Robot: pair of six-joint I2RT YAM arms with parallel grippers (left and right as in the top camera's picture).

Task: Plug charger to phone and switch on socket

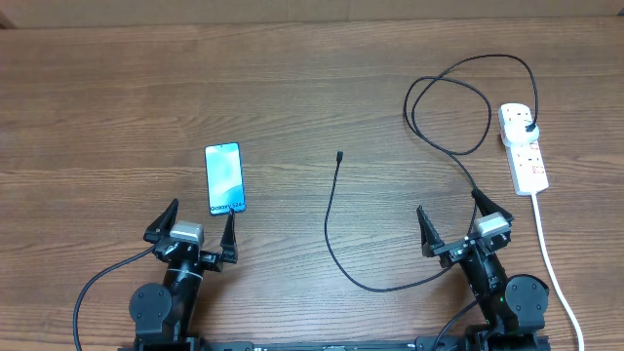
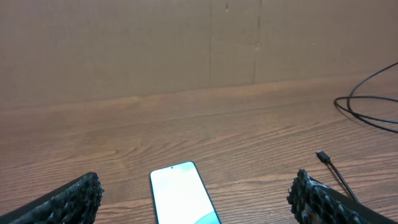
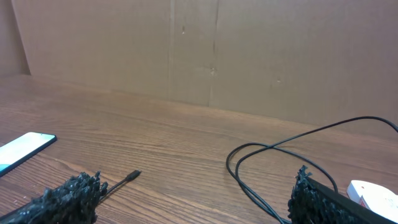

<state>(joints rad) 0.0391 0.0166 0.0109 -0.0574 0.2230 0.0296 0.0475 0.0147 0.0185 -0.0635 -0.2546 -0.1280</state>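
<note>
At lower left, left fingers (image 1: 229,232) spread empty just below the Galaxy phone (image 1: 224,178); at lower right, right fingers (image 1: 425,226) spread empty by the charger cable (image 1: 331,224), plugged into the power strip (image 1: 524,146)

The phone (image 1: 224,177) lies left of centre on the wooden table (image 1: 117,97), screen up, its lower end just above the left gripper (image 1: 203,210), whose jaws stand spread wide. The charger (image 1: 328,222) has its small tip loose at mid-frame, well apart from the phone. It sweeps down and right past the right gripper (image 1: 448,202) — also wide open, holding nothing — then loops at upper right into the socket (image 1: 526,156) (black plug seated near its top end). A thick white cord (image 1: 544,244) trails toward the lower right corner.
</note>
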